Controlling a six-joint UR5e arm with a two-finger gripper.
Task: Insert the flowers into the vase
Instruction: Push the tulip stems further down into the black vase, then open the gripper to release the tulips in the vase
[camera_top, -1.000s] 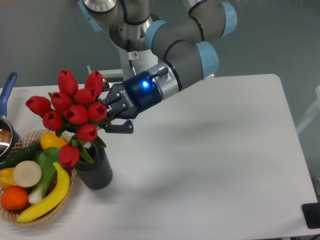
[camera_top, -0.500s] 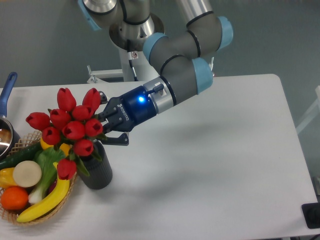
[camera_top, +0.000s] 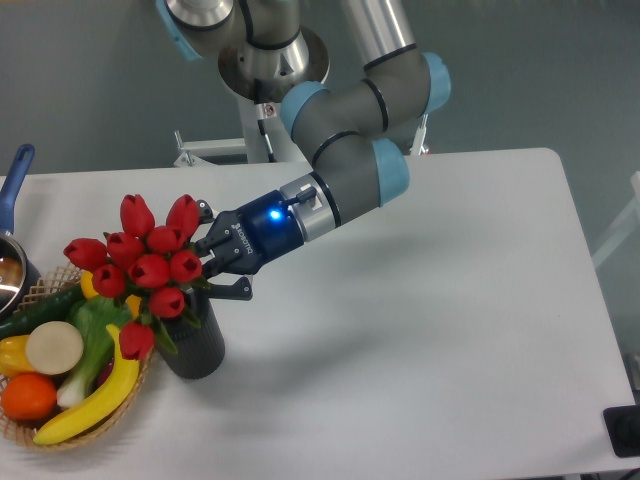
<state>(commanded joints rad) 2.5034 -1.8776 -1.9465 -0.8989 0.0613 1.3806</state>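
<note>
flowers (camera_top: 145, 265): a bunch of red tulips with green stems and leaves, over the front left part of the desk (camera_top: 420, 330); the heads lean left, out over the basket's rim; the stems run down into the mouth of the vase, though how deep they sit is hidden behind the blooms
vase (camera_top: 192, 345): dark ribbed cylinder, upright, near the desk's front left corner; its left side touches or nearly touches the basket; which of the two I cannot tell
claw (camera_top: 222, 268): reaches in from the right, level with the lower blooms; one finger shows above and one below the bunch where the stems gather, so it looks clamped on the flowers; the contact itself is hidden by the heads
basket (camera_top: 85, 420): wicker, at the desk's left front edge, holding a banana (camera_top: 88, 398), an orange (camera_top: 27, 395) and other fruit and vegetables
progress: stems appear to be in the mouth but the claw has not let go; seating and release seem to be what is left
risk, tipping: the bunch leans left and is top-heavy; if released before the stems reach the bottom, it could flop towards the basket and pull the vase over
risk, knock: the lower finger sits just above the vase rim; a careless pull-back or further descent could catch the rim and shove the vase
risk, snag: leaves or a low bloom could catch on the fingers as they part and lift the bunch back out
</note>
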